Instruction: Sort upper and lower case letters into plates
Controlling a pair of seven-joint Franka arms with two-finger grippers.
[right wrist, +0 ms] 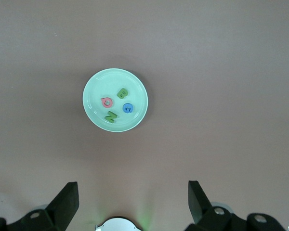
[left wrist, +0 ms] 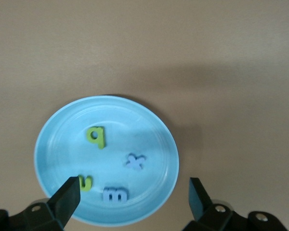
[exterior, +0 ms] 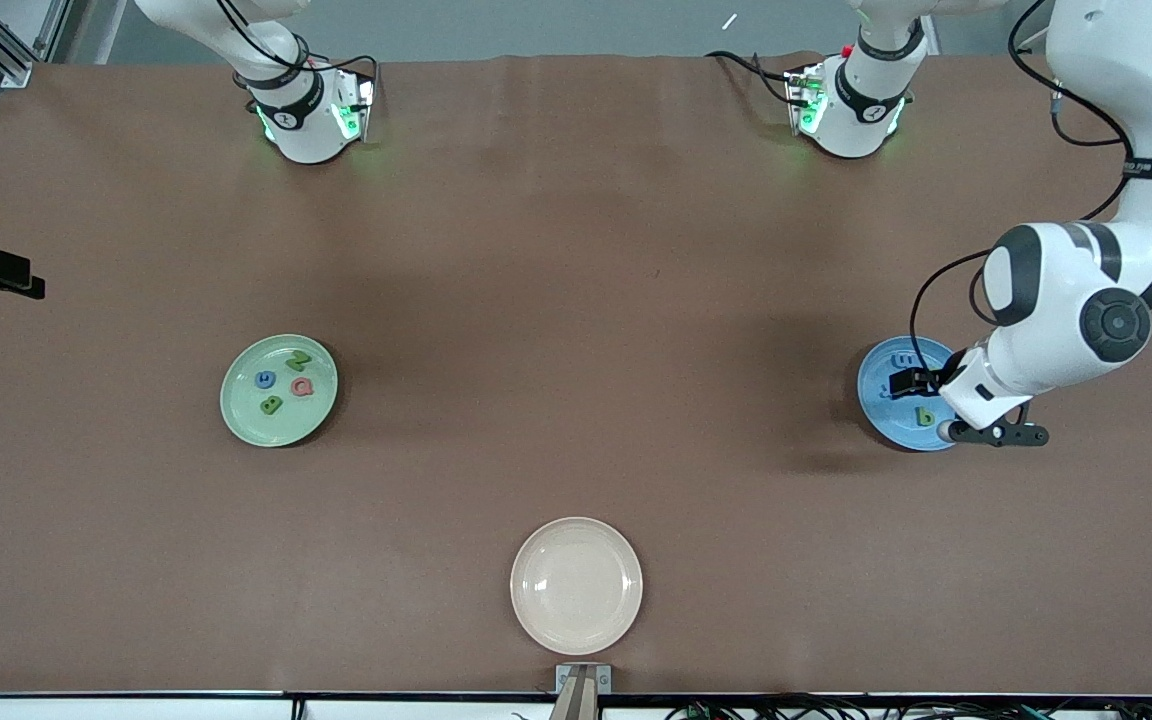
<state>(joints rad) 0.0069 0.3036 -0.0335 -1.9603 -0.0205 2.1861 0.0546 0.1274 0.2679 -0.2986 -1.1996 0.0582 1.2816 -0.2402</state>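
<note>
The mint green plate (exterior: pixel 278 390) toward the right arm's end holds green N (exterior: pixel 298 360), blue G (exterior: pixel 265 379), pink Q (exterior: pixel 303 386) and green B (exterior: pixel 272 404); it also shows in the right wrist view (right wrist: pixel 135 118). The sky blue plate (exterior: pixel 881 415) toward the left arm's end holds green b (left wrist: pixel 97 136), blue x (left wrist: pixel 135 161), green n (left wrist: pixel 85 183) and blue m (left wrist: pixel 115 195). My left gripper (exterior: pixel 941 392) (left wrist: pixel 133 185) is open and empty over the blue plate. My right gripper (right wrist: pixel 132 185) is open and empty, high over bare table near its base, at the left edge of the front view.
A cream-white plate (exterior: pixel 576 585) lies empty near the table edge closest to the front camera. The two arm bases (exterior: pixel 311 115) (exterior: pixel 851 110) stand along the edge farthest from it. The brown table (exterior: pixel 576 300) is bare between the plates.
</note>
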